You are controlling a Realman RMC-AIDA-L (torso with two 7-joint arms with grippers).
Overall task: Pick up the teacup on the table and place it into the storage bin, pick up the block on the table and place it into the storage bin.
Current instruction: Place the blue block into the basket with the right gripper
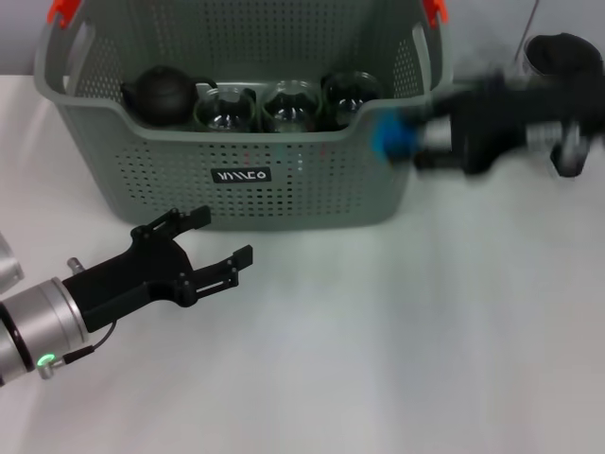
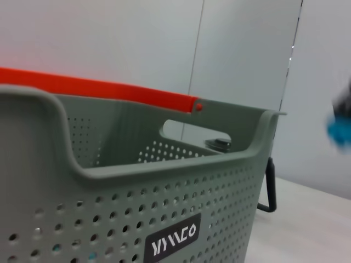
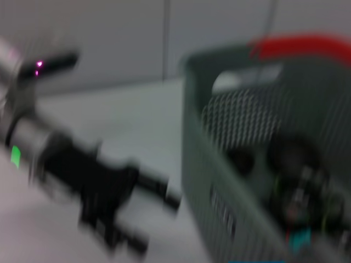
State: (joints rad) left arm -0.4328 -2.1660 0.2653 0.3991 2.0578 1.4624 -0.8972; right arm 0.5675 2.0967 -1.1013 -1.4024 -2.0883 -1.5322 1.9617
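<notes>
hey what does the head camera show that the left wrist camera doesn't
Of the two, only the head view shows inside the storage bin: a black teapot and glass cups. It also shows the open left tool over the table in front of the bin, and the right tool carrying the blue block by the bin's right end. The left wrist view shows more of the wall behind. Both share the bin, its label and the block.
</notes>
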